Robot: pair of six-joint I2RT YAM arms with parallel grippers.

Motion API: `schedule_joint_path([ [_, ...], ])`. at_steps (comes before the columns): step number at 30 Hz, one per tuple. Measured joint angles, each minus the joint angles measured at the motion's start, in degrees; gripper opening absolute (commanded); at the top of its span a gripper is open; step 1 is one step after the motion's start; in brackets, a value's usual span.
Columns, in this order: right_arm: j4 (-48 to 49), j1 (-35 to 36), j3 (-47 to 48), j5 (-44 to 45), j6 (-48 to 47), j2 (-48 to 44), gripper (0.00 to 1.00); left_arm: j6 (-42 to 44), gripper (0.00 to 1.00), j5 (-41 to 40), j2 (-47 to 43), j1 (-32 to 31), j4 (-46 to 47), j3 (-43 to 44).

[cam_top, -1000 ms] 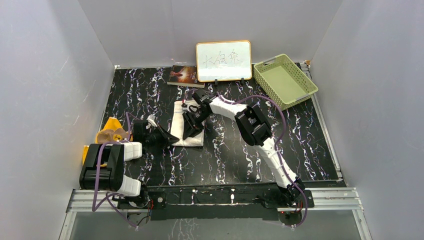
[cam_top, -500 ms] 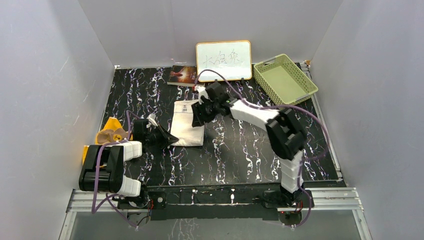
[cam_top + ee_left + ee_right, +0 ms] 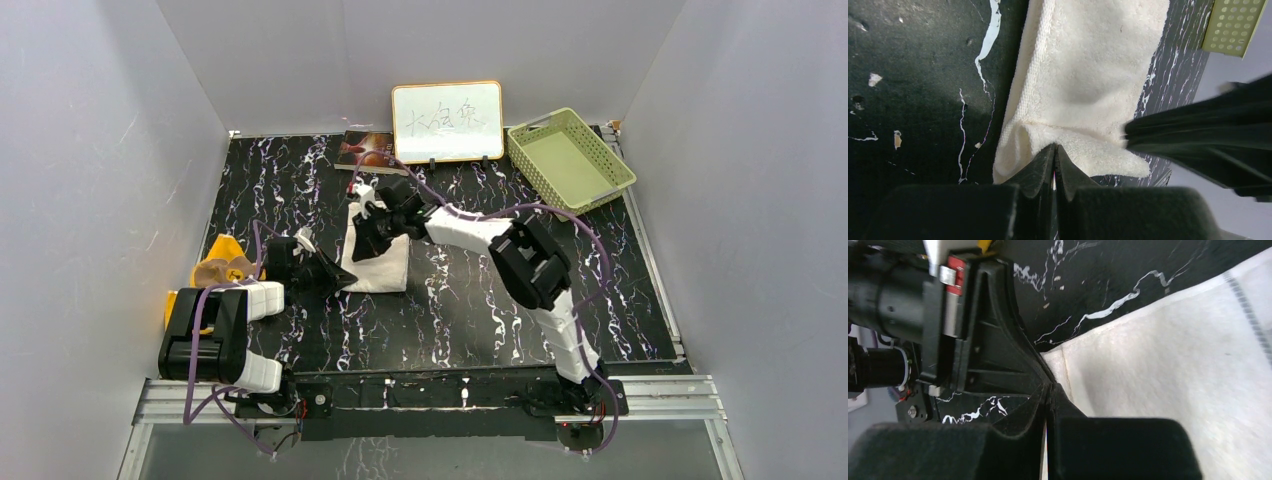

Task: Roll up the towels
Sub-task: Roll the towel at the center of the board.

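Both grippers closed | right gripper [image 3: 1050, 389] just re-sets at cream towel [image 3: 386, 268] left edge, pinch unconfirmed | left gripper [image 3: 1054, 150] keeps pinching lower-left corner | rolling not started

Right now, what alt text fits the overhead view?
Two robot arms pinch a cream towel on a black marbled table, the left fingers at its near corner, the right fingers at its left edge. An orange-yellow towel lies far left; whiteboard, book and green basket sit behind.
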Motion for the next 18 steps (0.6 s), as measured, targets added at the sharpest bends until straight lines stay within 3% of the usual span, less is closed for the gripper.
schedule_joint_path([
  [3, -5.3, 0.4, 4.7, -3.2, 0.4, 5.0, 0.00, 0.0, 0.00, 0.0, 0.0, 0.0, 0.0, 0.0],
  [8, -10.6, 0.9, 4.7, -7.0, 0.4, 6.8, 0.00, 0.0, 0.00, 0.0, 0.0, 0.0, -0.2, 0.1],
  [18, -11.4, -0.2, -0.9, -12.7, -1.0, 6.7, 0.00, 0.2, 0.00, -0.1, 0.0, 0.0, -1.1, 0.5],
])
